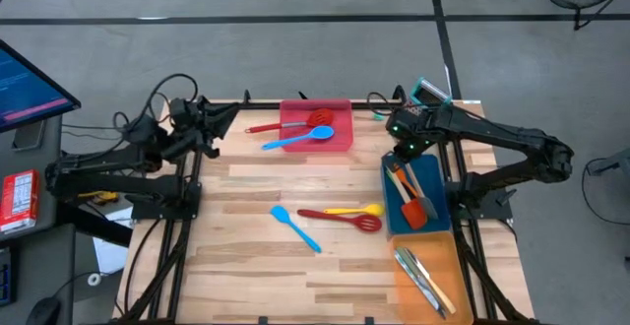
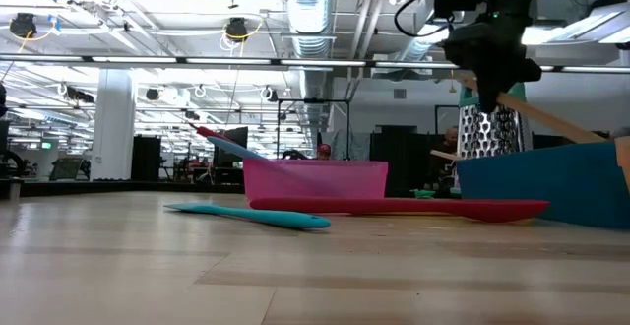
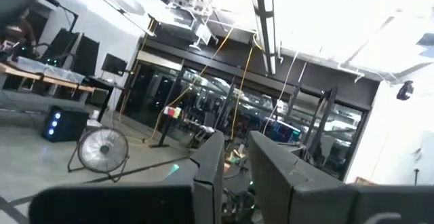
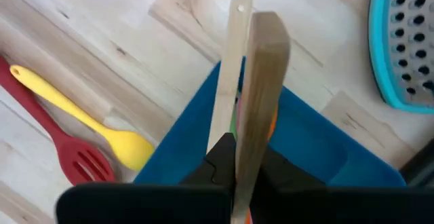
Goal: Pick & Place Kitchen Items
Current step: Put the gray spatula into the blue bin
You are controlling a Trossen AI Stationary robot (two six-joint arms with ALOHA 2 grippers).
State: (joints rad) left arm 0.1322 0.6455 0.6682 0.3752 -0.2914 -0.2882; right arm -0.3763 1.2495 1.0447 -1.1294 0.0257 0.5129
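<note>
A wooden utensil is clamped between the right gripper point(image 4: 237, 157) fingers above the blue tray point(image 1: 431, 182), apparently for sorting there. Other utensils are left on the table point(image 1: 246, 256). The left gripper point(image 3: 234, 176), nearly together, is parked empty.

Two dark jointed arms with black cable loops, green indicator lights on the right wrist.

You're looking straight down on the whole tabletop point(image 1: 325, 266) from overhead; the low camera skims level across it. Both catch the pink tray point(image 1: 316, 125). Left wrist faces the room, right wrist hangs close above the blue tray point(image 4: 305, 149).
</note>
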